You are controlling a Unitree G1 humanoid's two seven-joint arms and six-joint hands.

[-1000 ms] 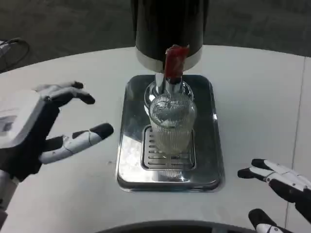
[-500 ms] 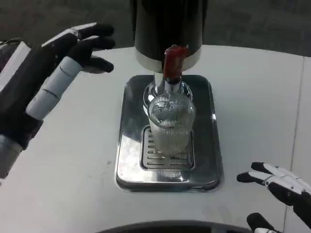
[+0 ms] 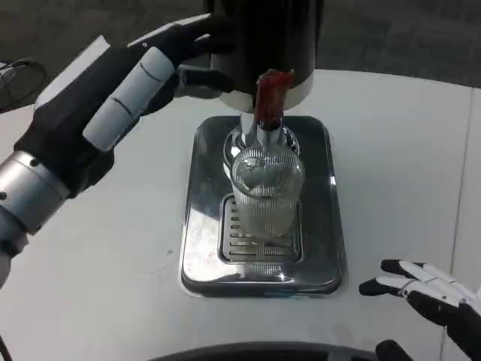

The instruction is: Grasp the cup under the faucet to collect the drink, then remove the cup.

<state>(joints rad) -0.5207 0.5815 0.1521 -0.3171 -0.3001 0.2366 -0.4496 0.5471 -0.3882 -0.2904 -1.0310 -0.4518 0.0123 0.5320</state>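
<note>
Standing on the grated steel tray (image 3: 323, 226) — a ribbed, clear cup (image 3: 264, 192).

A clear, vertically ribbed glass cup (image 3: 264, 194) is being shown on a mirror-bright silver metal drip tray (image 3: 204, 226) with a slotted grate, below a red tap lever (image 3: 270, 98) on a black cylindrical dispenser (image 3: 263, 37).

No text, label, brand, number or sign can be read anywhere. The black dispenser (image 3: 263, 37), its red tap handle (image 3: 270, 94), the ribbed glass cup (image 3: 264, 188) and the steel drip tray (image 3: 316, 226) all show plain, unmarked surfaces.
</note>
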